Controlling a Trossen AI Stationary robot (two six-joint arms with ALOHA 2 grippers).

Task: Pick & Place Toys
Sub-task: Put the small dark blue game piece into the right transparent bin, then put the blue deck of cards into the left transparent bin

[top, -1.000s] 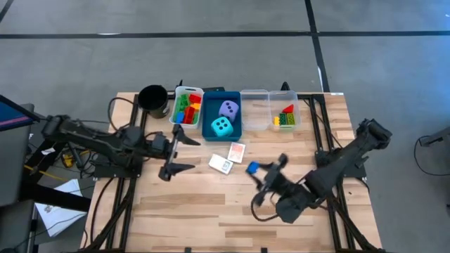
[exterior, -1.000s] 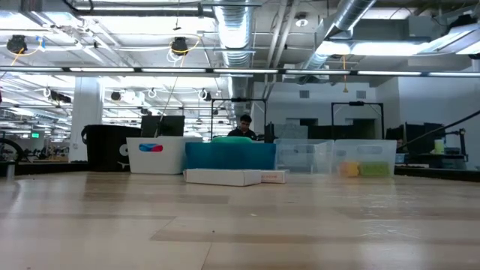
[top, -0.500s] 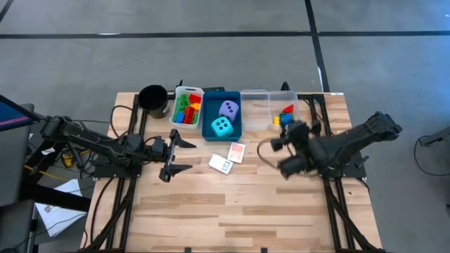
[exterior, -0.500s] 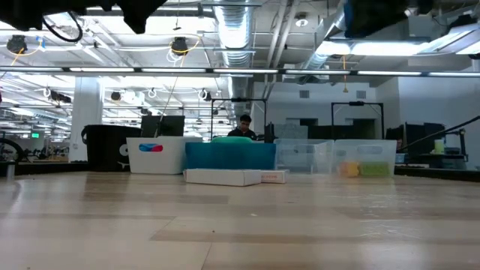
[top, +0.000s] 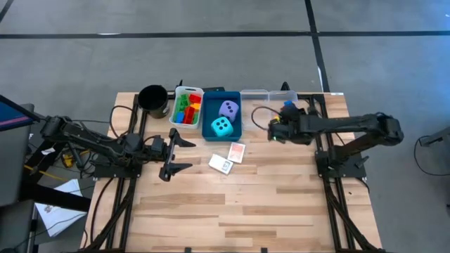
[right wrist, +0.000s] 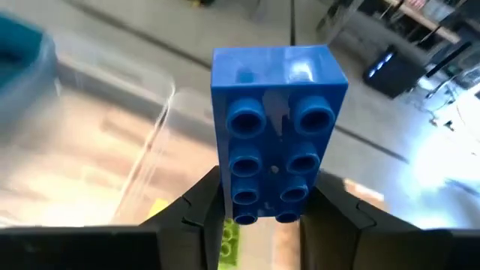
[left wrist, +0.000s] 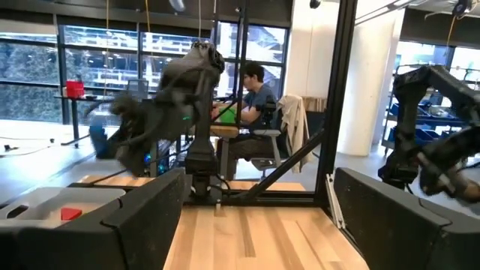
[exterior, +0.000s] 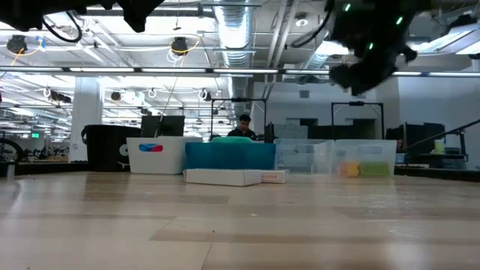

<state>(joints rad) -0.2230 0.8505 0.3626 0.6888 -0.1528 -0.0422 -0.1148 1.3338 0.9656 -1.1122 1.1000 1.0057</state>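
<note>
My right gripper [top: 287, 114] hangs over the right-hand clear tray [top: 285, 98] at the table's far edge, shut on a blue brick [right wrist: 274, 135]. Yellow and green bricks [right wrist: 227, 234] lie in that tray under it. My left gripper [top: 183, 152] stands open at mid-left, above the table, with nothing between its fingers. A cyan die [top: 221, 126] and a lavender die [top: 228, 108] sit in the blue tray [top: 211, 133]. Several coloured bricks [top: 186, 109] fill the white tray. Two card packs [top: 238, 151] [top: 221, 164] lie flat on the table. My right gripper pinches the blue brick between its two fingers [right wrist: 201, 204], which sit on the brick's two long sides near its end [right wrist: 264, 214]. The brick sticks out past the fingertips along the fingers, its studded face toward the wrist camera. It is lifted clear above the clear tray.
A black cup [top: 152, 98] stands at the far left of the tray row. A second clear tray [top: 254, 109] sits between the blue tray and the right one. The near half of the wooden table [top: 232, 211] is bare. A person sits beyond the far edge [exterior: 244, 126].
My right gripper has swung with the blue brick from the near middle of the table toward the far edge, turning as it went, and now hangs over the right clear tray. My left gripper has sunk a little and stays open.
</note>
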